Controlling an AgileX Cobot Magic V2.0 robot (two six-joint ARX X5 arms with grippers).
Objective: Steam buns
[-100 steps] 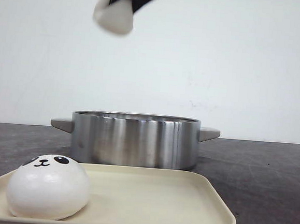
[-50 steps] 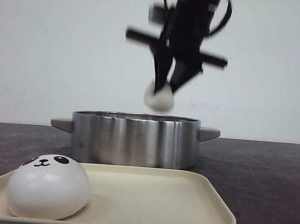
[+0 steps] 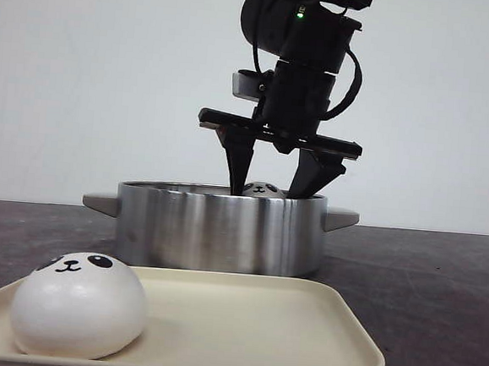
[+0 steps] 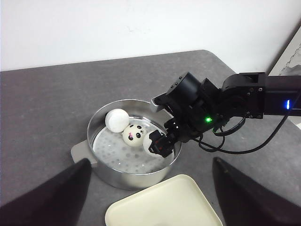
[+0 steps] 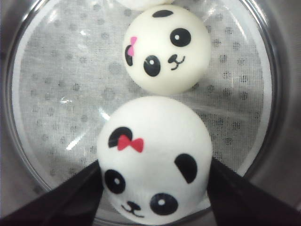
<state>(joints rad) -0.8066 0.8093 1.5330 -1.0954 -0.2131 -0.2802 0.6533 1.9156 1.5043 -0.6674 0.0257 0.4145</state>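
My right jaws (image 5: 153,188) grip bow-faced bun (image 5: 155,160) by flanks, inside pot (image 3: 220,228). Seems soft, light, smooth: squeeze gently. Left jaws (image 4: 150,188) spread, empty.

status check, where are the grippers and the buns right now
Right gripper in the steamer pot, shut on red-bow bun. Left gripper open, empty. One bun on tray. Nothing blocking.

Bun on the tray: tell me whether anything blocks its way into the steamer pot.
Nothing visible stands between the bun on the tray and the pot; its rim is open. Inside, three buns sit on one side, one between the right gripper fingers, leaving bare steamer cloth free. The left gripper hangs open above the tray.
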